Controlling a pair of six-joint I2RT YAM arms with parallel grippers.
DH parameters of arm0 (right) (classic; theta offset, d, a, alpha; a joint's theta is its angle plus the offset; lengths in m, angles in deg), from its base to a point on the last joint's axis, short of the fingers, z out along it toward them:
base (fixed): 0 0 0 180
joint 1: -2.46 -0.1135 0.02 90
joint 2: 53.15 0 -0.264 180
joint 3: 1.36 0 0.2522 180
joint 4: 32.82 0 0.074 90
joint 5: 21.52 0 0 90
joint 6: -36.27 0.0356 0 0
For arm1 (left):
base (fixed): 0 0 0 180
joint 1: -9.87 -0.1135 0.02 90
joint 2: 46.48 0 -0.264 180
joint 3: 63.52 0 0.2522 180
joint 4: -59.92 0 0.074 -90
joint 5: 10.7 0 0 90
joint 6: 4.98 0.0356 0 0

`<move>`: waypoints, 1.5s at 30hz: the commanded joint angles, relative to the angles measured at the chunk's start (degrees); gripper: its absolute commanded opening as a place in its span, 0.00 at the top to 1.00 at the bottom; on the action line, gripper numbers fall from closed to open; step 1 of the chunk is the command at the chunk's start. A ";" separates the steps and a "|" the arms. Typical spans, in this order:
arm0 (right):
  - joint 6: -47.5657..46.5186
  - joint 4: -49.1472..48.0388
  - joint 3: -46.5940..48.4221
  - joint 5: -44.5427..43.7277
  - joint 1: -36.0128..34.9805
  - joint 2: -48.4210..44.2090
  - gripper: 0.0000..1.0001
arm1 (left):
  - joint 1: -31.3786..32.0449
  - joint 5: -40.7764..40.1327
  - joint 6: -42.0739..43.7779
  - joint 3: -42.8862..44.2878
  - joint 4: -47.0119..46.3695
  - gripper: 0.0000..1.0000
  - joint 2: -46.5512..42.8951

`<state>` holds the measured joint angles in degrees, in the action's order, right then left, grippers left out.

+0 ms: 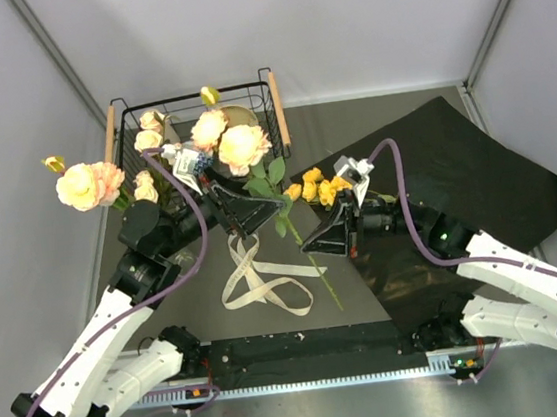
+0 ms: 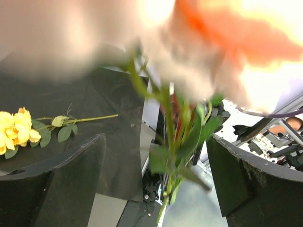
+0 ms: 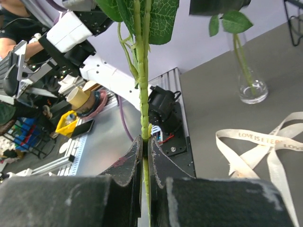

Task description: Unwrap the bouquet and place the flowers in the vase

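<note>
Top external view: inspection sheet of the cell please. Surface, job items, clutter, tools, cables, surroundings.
Surface: dark mat; black paper sheet spread open on the right.
Job's things: peach roses bunched by the left arm; peach rose stem gripped mid-length; vase holds a green stem.
Clutter: cream ribbon loose on the mat; wire basket at the back.
Grippers: left tool open around leafy stems; right tool shut on the peach rose stem.
Cables: purple cable along each arm; the left one passes close to the roses.
Surroundings: grey walls; a metal rail along the front table edge.
</note>
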<state>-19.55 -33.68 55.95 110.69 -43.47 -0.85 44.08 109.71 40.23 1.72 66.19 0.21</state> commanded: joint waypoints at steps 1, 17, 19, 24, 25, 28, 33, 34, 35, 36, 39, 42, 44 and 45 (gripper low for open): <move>-0.77 -3.41 0.83 -2.84 -3.99 0.70 1.00 | 0.15 1.75 1.38 3.27 -4.82 0.16 -0.38; -4.11 -0.85 1.28 -3.63 -4.78 0.35 1.00 | 0.15 -0.89 1.73 3.27 -3.67 0.59 -3.11; -4.20 -1.12 1.36 -3.37 -4.78 0.62 1.00 | 0.15 -0.36 1.64 3.45 -3.85 0.62 -2.67; -5.78 -0.87 1.98 -2.58 -4.87 1.76 0.94 | 0.06 -2.36 4.52 5.90 0.25 1.00 -3.36; -6.05 -0.07 2.15 -3.19 -4.96 1.76 0.71 | 0.15 -3.07 5.76 6.69 2.11 1.00 -3.63; -8.24 3.43 1.80 -8.98 -4.96 0.01 0.23 | 0.06 -6.58 10.86 9.59 8.87 1.00 -5.47; -16.06 11.70 2.50 -21.79 -4.96 -4.65 0.01 | 0.15 -15.19 22.19 18.99 21.96 1.00 -10.12; -17.02 13.63 2.59 -23.30 -4.87 -4.92 0.01 | 0.06 -18.69 23.95 20.83 26.77 1.00 -10.66; -18.60 14.25 2.94 -24.28 -4.87 -5.09 0.01 | 0.06 -20.55 27.45 24.68 28.91 1.00 -11.10; -19.14 14.43 3.12 -25.42 -4.87 -4.92 0.01 | 0.06 -22.14 29.40 26.72 30.93 1.00 -11.62; -19.50 14.52 3.29 -26.48 -4.87 -4.22 0.01 | 0.15 -33.19 36.26 33.84 39.98 1.00 -11.80; -18.80 14.44 3.56 -26.31 -4.87 -3.08 0.01 | 0.06 -43.58 42.41 37.46 43.60 1.00 -12.42; -18.09 14.52 3.73 -26.48 -4.87 -2.11 0.01 | 0.06 -46.66 46.18 39.82 46.23 1.00 -11.46; -17.83 14.52 3.74 -26.66 -4.87 -1.76 0.01 | 0.06 -48.94 46.90 40.79 47.29 1.00 -10.76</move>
<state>-37.04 -19.12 56.45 86.04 -47.80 -3.85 44.15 74.02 76.99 39.91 104.27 -13.25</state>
